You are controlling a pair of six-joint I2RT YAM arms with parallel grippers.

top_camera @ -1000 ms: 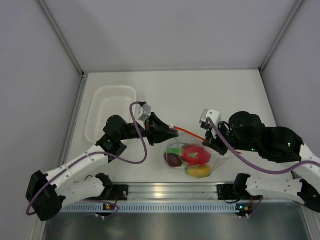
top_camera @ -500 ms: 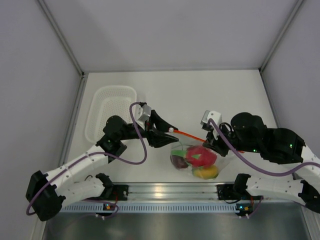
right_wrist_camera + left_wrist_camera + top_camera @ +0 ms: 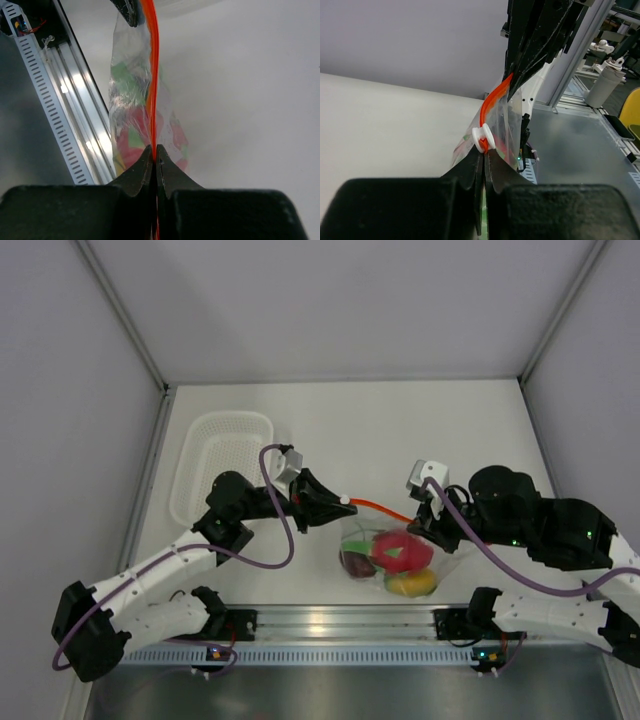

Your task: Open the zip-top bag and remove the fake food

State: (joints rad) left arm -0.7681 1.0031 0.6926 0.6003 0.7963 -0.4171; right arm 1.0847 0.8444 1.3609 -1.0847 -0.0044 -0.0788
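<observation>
The clear zip-top bag (image 3: 395, 558) hangs between my two grippers, its orange-red zip strip (image 3: 378, 507) slightly bowed. Inside show a red fruit with green leaves (image 3: 400, 550), a dark maroon one (image 3: 354, 562) and a yellow-orange one (image 3: 412, 583). My left gripper (image 3: 340, 503) is shut on the left end of the strip, just behind the white slider (image 3: 483, 139). My right gripper (image 3: 418, 524) is shut on the right end of the strip (image 3: 152, 100). In the right wrist view the bag (image 3: 131, 107) hangs beyond the fingers with the fruits blurred inside.
A white perforated basket (image 3: 222, 462) stands at the back left, behind the left arm. The metal rail (image 3: 340, 625) with both arm bases runs along the near edge, just below the bag. Grey walls close the table on three sides.
The bag has shifted right and slightly toward the rail between the first two frames. The left gripper stayed nearly in place by the slider. The right gripper shifted a little right.
</observation>
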